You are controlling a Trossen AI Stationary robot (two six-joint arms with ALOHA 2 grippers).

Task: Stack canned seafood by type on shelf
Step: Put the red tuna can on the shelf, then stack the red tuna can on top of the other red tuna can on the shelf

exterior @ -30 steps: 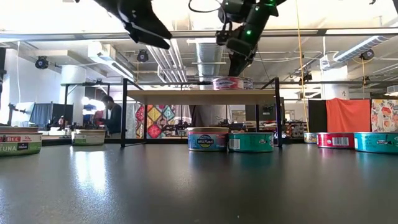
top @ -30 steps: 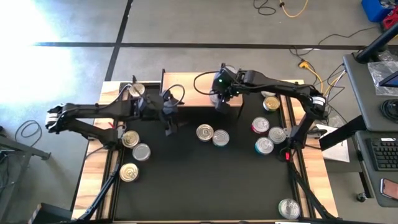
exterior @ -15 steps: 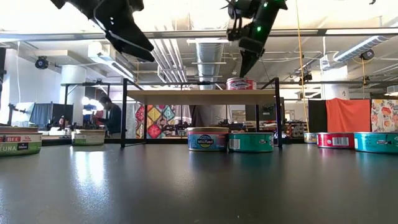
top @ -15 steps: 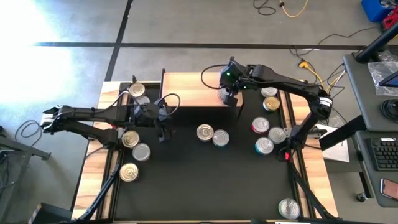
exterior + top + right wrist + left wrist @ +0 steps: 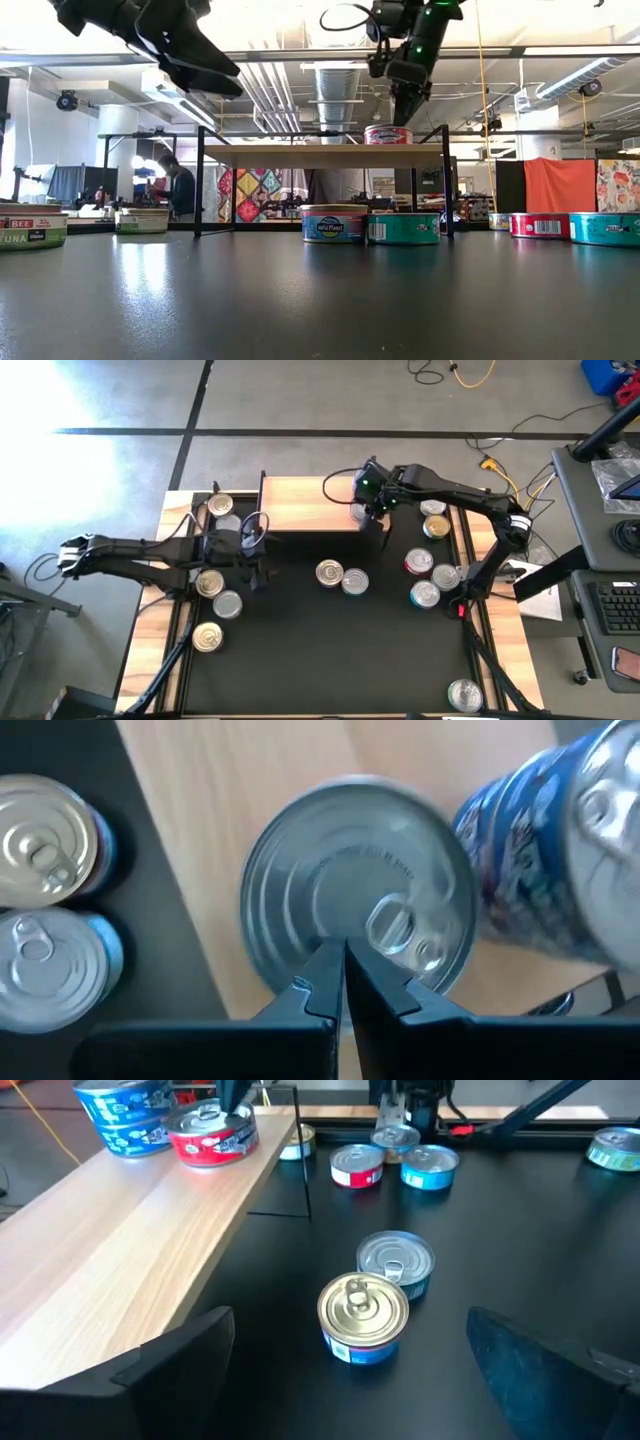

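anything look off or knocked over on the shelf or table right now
Nothing stands out. The red-labelled can and the stacked blue cans sit upright on the shelf, and the cans on the black table are upright too, just not sorted yet.

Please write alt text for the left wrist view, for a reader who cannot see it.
A red can and stacked blue cans sit on a light-wood shelf. Beside the shelf, a gold-lidded can and a silver-lidded can touch on the black table, with more cans beyond.
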